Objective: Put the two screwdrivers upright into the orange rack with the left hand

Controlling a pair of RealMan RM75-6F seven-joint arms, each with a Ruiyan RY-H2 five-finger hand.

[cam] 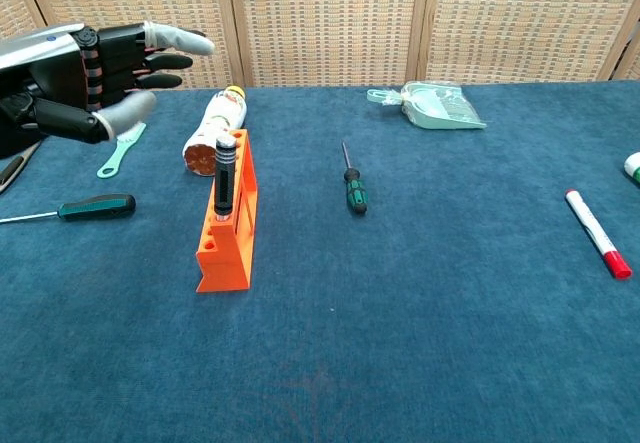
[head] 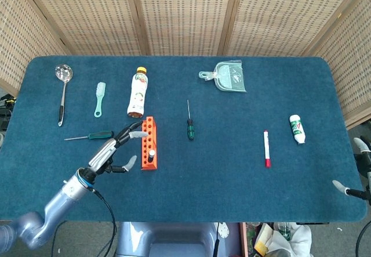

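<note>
The orange rack (head: 145,130) (cam: 228,248) stands left of the table's centre. A black-handled tool (cam: 224,178) (head: 151,153) stands upright in it. My left hand (head: 116,149) (cam: 80,73) hovers just left of the rack with its fingers spread, holding nothing. One green-handled screwdriver (head: 99,135) (cam: 95,206) lies flat left of the rack, under and beyond the hand. A second green-handled screwdriver (head: 189,128) (cam: 355,191) lies flat to the right of the rack. Only fingertips of my right hand (head: 360,145) show at the table's right edge, apart and holding nothing.
A drink bottle (head: 137,92) (cam: 210,133) lies just behind the rack. A green brush (head: 99,97) and a ladle (head: 62,89) lie at the far left. A dustpan (head: 227,77) sits at the back; a red marker (head: 266,148) and a small white bottle (head: 297,128) lie right.
</note>
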